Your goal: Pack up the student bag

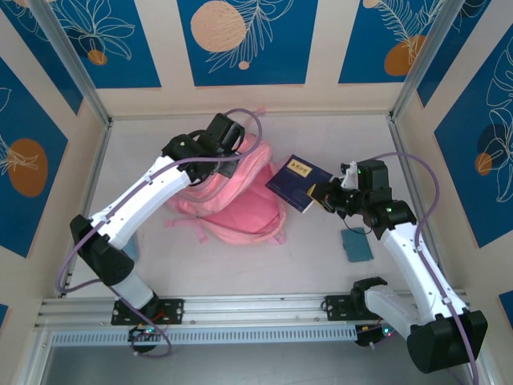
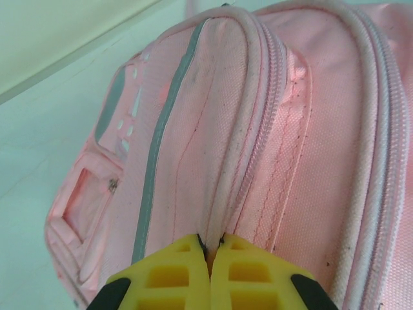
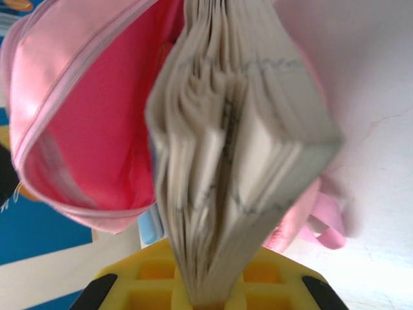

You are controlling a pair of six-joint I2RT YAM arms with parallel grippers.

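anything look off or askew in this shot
The book in the right claw looks odd: it is gripped at one edge and its pages fan apart unevenly instead of lying closed. The left claw is pinched on a fold of the pink backpack beside a zipper. Nothing looks spilled.

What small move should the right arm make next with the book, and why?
Probably ease the right gripper forward so the book enters the student bag: the book is clamped in front of the open mouth, and the left gripper pinches a seam of the bag.
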